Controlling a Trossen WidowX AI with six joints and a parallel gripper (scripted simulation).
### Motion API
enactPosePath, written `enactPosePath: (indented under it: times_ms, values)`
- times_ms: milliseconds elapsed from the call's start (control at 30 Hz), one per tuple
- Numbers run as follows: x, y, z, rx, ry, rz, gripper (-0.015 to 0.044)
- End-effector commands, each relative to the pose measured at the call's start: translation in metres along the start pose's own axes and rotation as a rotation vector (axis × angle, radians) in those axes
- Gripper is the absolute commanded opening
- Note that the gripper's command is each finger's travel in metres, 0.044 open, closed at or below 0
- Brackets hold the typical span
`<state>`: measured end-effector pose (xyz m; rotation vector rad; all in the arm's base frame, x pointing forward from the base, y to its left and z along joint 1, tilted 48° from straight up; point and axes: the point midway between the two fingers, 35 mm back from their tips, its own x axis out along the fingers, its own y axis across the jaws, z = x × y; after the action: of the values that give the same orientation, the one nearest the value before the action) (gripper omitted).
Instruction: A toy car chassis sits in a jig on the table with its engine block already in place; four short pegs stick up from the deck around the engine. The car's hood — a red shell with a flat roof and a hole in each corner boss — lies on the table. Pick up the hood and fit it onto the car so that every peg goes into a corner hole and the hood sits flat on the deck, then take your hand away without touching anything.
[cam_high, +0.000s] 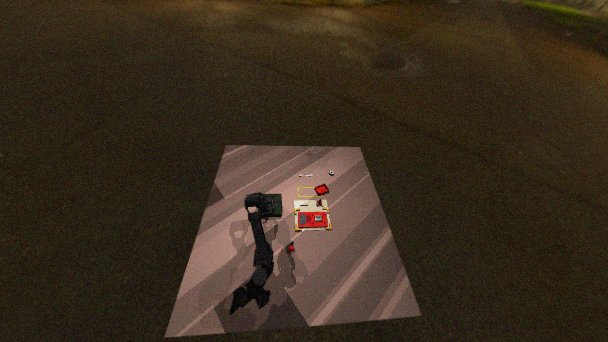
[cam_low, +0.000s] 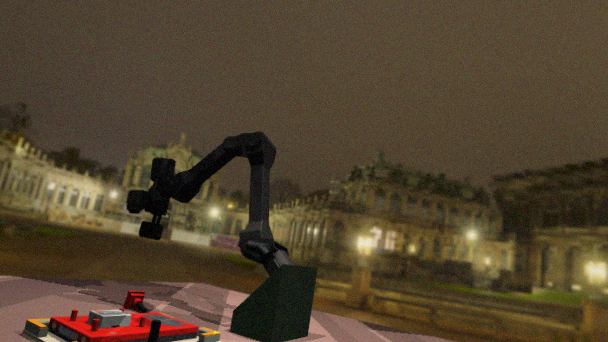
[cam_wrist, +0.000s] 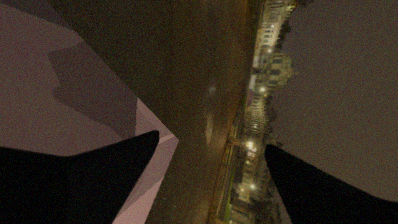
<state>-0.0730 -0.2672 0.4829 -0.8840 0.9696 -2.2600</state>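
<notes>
The chassis (cam_high: 309, 226) (cam_low: 172, 327) is red and sits in the pale jig (cam_high: 311, 204) with yellow corners. The grey engine block (cam_high: 318, 218) (cam_low: 110, 318) is on its deck, with red pegs beside it, one peg (cam_low: 74, 315) plain in the exterior view. The hood (cam_high: 321, 189), a small red shell, lies rotated on the table behind the jig, over the right end of a yellow outline. My gripper (cam_high: 248, 305) (cam_wrist: 211, 142) is open and empty, raised above the table's front left part, far from hood and chassis. The hood's holes are too small to see.
A small red-and-black object (cam_high: 291, 247) (cam_low: 134, 300) stands front left of the jig. Another dark red one (cam_high: 319, 203) is at the jig's back edge. The yellow outline (cam_high: 298, 192), a thin white rod (cam_high: 305, 175) and a small ring-like part (cam_high: 331, 173) lie behind.
</notes>
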Motion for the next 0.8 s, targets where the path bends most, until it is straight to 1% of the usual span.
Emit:
enactPosePath:
  times_ms: [0, 167, 333, 533, 767]
  values:
    - [-0.001, 0.019, 0.022, 0.039, -0.048, 0.071, 0.0440]
    - [-0.012, 0.063, 0.056, 0.048, -0.122, 0.218, 0.0440]
    - [-0.034, 0.109, 0.089, 0.041, -0.196, 0.374, 0.0440]
    - [-0.072, 0.160, 0.124, 0.022, -0.276, 0.556, 0.0440]
    - [-0.123, 0.205, 0.158, 0.013, -0.343, 0.728, 0.0440]
